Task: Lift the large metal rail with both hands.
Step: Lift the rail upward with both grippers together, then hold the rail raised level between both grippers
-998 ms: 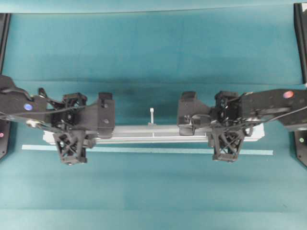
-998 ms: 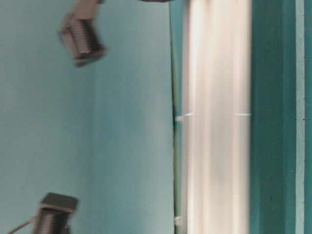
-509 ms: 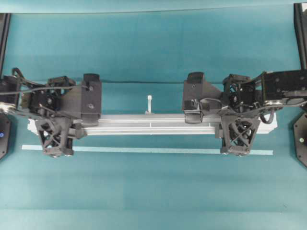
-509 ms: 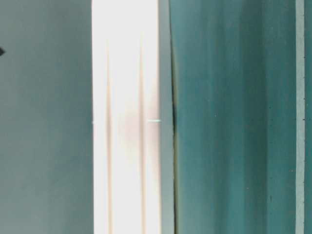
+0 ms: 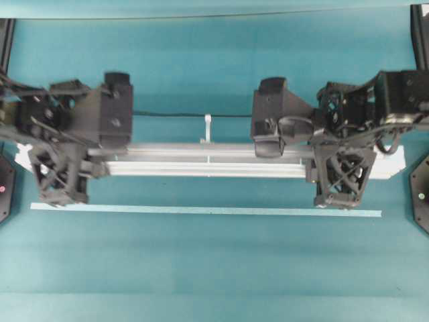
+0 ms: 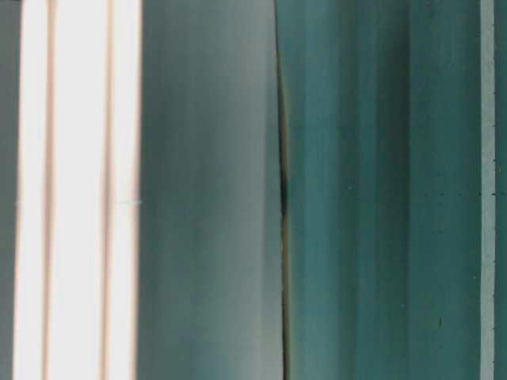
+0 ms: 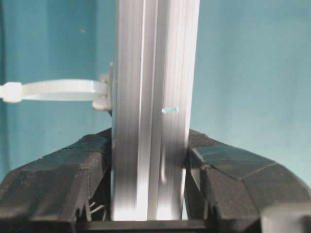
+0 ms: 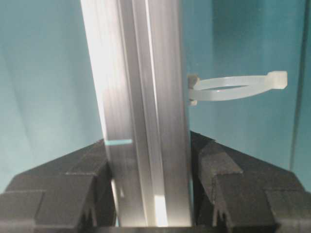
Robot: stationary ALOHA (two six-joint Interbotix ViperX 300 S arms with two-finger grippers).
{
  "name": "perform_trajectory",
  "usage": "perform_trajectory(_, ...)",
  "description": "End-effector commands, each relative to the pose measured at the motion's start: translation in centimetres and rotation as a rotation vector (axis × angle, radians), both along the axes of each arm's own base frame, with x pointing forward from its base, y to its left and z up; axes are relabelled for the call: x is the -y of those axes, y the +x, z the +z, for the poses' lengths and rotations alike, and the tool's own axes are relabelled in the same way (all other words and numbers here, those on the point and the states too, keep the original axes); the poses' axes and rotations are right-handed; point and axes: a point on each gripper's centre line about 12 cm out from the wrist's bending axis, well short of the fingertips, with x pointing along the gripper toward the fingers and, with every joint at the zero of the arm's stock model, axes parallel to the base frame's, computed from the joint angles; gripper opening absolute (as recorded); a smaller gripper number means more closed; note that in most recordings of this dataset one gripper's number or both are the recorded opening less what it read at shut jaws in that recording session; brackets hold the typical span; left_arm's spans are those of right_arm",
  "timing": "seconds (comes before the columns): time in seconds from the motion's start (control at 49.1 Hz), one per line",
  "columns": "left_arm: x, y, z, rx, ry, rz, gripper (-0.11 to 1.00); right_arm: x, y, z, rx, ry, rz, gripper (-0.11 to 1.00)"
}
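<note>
Overhead view: left hand and right hand each clamped on the large metal rail, open teal table around.

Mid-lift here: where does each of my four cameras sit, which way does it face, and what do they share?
Overhead: above, facing down; both arms, rail, pale strip.
Table-level: low, close to the blurred rail; no robot parts.
Left wrist: looks along the rail between the left gripper fingers.
Right wrist: same at the right gripper.
Shared: all show the rail; each wrist view shows a zip tie.
</note>
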Motion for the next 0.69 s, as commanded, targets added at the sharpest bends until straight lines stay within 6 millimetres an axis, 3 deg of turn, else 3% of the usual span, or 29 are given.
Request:
perform_trajectory(0.0,0.0,-0.2,3.4,0.063,0.001,0.001,0.36,-0.2,0.2,2.8,0.063,0.004,-0.002,0.41)
perform_trajectory(0.428,0.0,-1.1,9.7,0.089,-0.002,0.005,0.36,-0.3,-0.2,7.5,0.047,-0.009,-0.002,0.41)
perform_trajectory(0.672,-0.1,-0.9,10.6,0.066,0.001,0.009,0.36,-0.2,-0.2,8.6,0.064,-0.017,-0.006,0.41)
